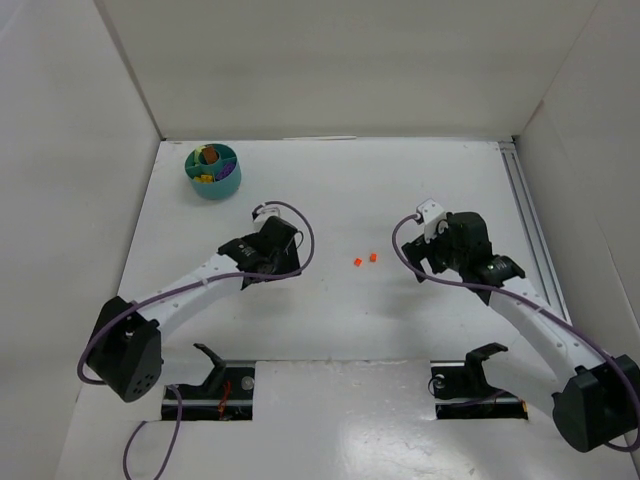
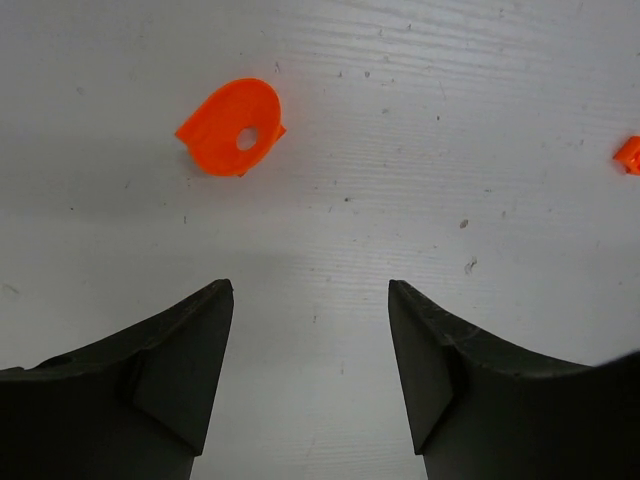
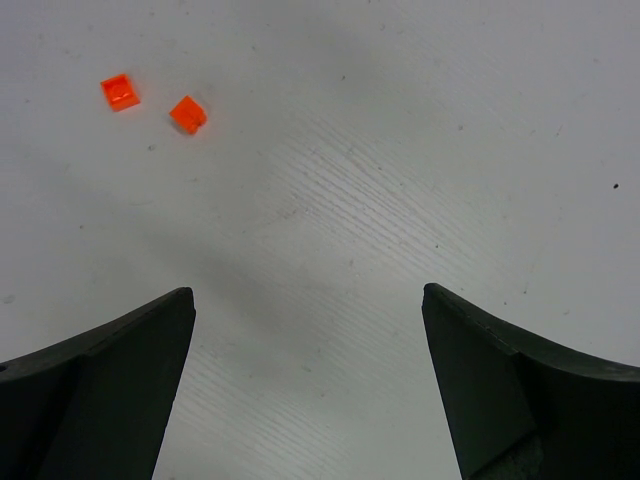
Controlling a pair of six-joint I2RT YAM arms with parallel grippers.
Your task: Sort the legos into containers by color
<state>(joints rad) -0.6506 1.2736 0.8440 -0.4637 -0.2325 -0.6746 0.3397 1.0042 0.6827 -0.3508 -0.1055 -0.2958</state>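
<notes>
Left gripper state: the left gripper point(image 2: 310, 290) holds its two black fingers apart. Only bare white table point(image 2: 330, 60) shows in the gap, so it grips nothing.

Thing ahead of it: a flat bright-orange plastic lego with one rounded end and a round hole point(image 2: 235, 128) lies on the table beyond the fingertips. It is off toward the left finger's side, outside the gap and untouched.

Long axis: the rounded lego lies aslant in the left wrist view, at a slant to the line on which the jaws shut. As it lies, I judge a grip would take it askew.

What the approach turns on: in my judgement, the gripper must go forward and shift toward the left finger's side until the rounded lego sits in the gap.

Right gripper state: the right gripper point(image 3: 306, 292) has its jaws spread wide, with nothing between them.

Things ahead of it: a small square red-orange plastic lego point(image 3: 187, 113) and its twin point(image 3: 120, 92) lie just beside each other. They are far ahead and off to that gripper's left.

Places by the tub: the round teal plastic tub with divider walls point(image 1: 213, 193) stands near the table's far left corner.
- The left gripper is the one nearer to the tub.
- The square pair lies well apart from the tub, toward the right arm's side.
- The right gripper is farther from the tub again.
- From overhead the rounded lego cannot be made out.

Tub's load: brown, yellow, green and purple pieces are inside. The exact compartments are too small to tell.

Nearer arm: the left arm is nearer the rounded lego. The square pair sits between both grippers, seemingly a little closer to the right.
</notes>
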